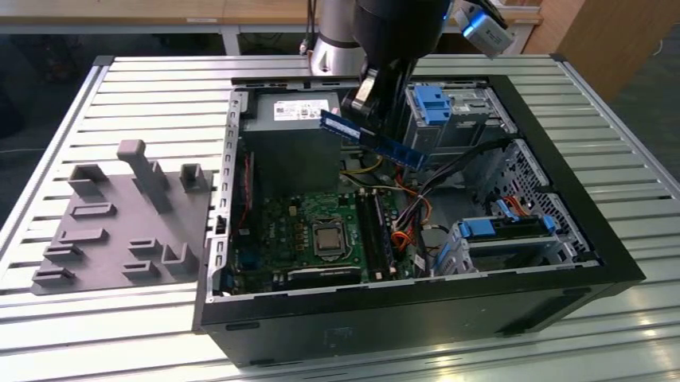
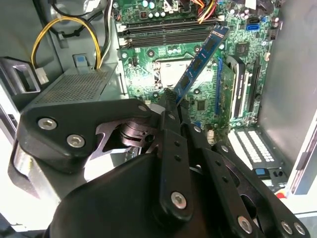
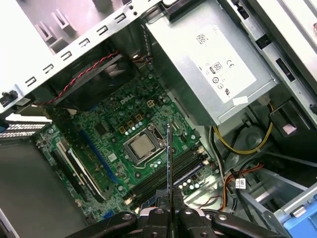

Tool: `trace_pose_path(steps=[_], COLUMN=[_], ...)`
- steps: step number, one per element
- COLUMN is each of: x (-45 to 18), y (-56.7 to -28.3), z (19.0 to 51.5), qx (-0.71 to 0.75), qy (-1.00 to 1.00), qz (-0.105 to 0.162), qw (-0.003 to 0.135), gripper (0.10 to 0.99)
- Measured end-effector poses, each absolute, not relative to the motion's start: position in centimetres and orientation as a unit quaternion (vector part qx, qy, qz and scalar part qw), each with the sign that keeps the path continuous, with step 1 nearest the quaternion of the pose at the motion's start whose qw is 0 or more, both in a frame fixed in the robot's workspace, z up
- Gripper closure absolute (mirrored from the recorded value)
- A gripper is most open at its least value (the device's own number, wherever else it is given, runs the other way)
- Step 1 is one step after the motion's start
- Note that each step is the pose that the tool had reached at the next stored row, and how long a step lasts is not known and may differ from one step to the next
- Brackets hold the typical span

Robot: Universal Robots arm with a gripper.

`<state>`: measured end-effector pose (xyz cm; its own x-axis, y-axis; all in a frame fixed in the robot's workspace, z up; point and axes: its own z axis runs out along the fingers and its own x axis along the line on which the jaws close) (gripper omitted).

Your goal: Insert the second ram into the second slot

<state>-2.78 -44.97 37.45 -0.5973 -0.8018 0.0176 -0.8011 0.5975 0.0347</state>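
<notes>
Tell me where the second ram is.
In the exterior view the ram is clamped in the gripper, in the air above the motherboard and near the power supply.

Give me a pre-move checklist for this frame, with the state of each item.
1. Grip on the second ram: ok, the gripper has its jaws shut on one end.
2. Ram clear of the case: ok, held above the motherboard.
3. Ram parallel to the memory slots: not ok, it lies across their direction in the exterior view.
4. Slots free of cables: ok, the yellow cables lie off to one side.
5. Slot latches open: cannot tell.
</notes>
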Motion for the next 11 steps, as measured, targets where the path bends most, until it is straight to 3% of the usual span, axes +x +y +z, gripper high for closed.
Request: trace_pose_path(steps=[11], x=[-2.78], y=[-44.97], z=[37.45], qx=[0.41], qy=[-0.912], qz=[-0.011], qw=[0.016], gripper=[0.949])
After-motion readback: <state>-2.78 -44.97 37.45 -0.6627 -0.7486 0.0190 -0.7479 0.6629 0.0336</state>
